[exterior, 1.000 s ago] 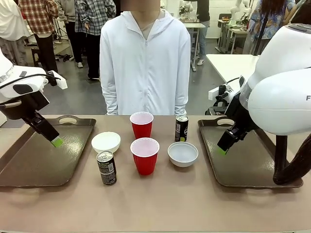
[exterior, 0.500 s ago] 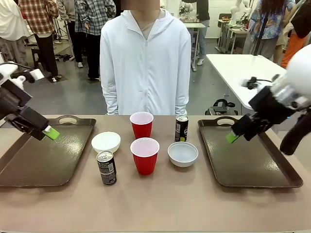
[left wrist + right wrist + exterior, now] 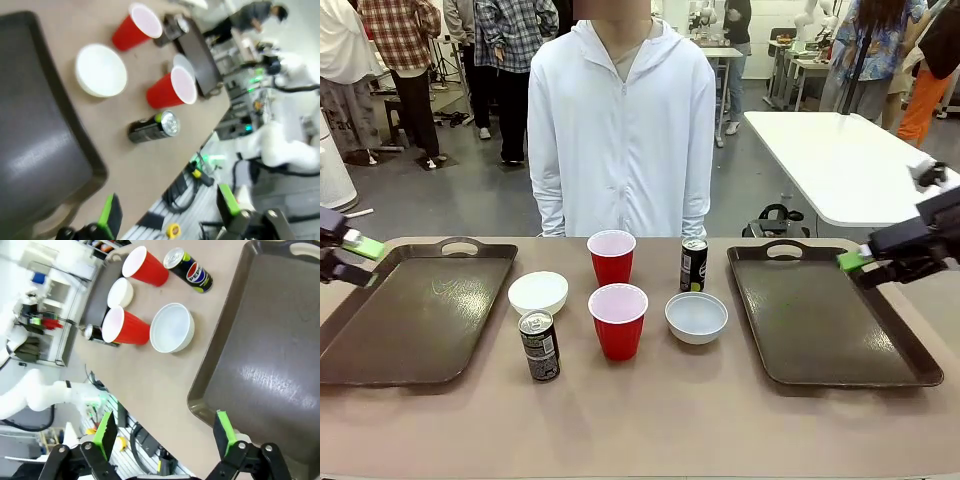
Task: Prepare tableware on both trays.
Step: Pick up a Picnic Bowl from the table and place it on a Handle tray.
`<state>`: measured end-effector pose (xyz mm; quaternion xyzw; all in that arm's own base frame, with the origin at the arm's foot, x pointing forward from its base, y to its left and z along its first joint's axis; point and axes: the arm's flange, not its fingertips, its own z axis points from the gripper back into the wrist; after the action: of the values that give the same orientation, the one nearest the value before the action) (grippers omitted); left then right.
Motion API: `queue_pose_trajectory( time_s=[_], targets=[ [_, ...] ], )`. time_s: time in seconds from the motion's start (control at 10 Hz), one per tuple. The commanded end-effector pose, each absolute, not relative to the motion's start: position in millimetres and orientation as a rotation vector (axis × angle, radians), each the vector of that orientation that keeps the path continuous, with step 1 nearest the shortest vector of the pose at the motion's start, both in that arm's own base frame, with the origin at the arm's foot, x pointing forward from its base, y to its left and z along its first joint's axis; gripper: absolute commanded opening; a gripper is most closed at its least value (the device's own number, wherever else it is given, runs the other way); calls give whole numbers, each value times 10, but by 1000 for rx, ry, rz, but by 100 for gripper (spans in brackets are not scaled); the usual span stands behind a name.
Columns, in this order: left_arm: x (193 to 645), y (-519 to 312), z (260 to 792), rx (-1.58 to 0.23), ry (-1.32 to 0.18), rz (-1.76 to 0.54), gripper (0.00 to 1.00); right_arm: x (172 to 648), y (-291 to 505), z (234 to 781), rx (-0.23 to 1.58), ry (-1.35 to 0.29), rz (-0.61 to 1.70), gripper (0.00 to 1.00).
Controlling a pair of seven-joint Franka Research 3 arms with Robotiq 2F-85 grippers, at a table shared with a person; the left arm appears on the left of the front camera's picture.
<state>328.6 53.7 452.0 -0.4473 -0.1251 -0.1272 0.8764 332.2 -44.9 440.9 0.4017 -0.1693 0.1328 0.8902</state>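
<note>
Claws both spread wide, nothing betw. the fingers, nothing touched. L claw (image 3: 353, 260) hangs at the table's (image 3: 640, 420) far-left edge, just off the far-left corner of the L tray (image 3: 410, 320), green pads aimed roughly twd. the middle. R claw (image 3: 865, 268) hangs over the far-right part of the R tray (image 3: 830, 320), above its surface, pads aimed inward too. Each tray lies w/ its long axis running from robot side to person side, handle cut-out showing at the far end. Tableware all stands on the table in the strip betw. the trays, well apart from both claws, L claw's tray lying betw. it and the pieces. Nearest the L tray: white bowl (image 3: 538, 292), and just robot-side of it a dark can (image 3: 539, 345), upright, top up. Centre: two red cups in line, far cup (image 3: 611, 258) and near cup (image 3: 618, 322), both upright, mouths up, close but not touching. Nearest the R tray: pale grey bowl (image 3: 696, 316), mouth up, and beyond it the 2nd can (image 3: 693, 265), upright, beside the far cup. R wrist view looks down past its two pads at the tray's near-left corner, w/ grey bowl closest to that tray rim, then cups and cans farther off. L wrist view has its tray's rim, then white bowl, cups and can beyond. Person (image 3: 620, 130) in a white zip jacket stands at the far side, behind the cups.
</note>
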Motion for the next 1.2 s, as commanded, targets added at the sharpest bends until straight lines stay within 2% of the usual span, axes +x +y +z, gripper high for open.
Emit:
queue_pose_trajectory(
  time_s=[0.0,0.5,1.1],
  targets=[
    [3322,927,4359,-984,-301,-199,100,3194,-713,4244,926,-377,257,100],
    [3051,1456,4288,-999,-362,-118,100,2867,-1153,4222,975,-394,198,100],
    [2962,1321,4438,-953,-368,-131,100,2783,-1258,4239,965,-375,196,100]
  ],
)
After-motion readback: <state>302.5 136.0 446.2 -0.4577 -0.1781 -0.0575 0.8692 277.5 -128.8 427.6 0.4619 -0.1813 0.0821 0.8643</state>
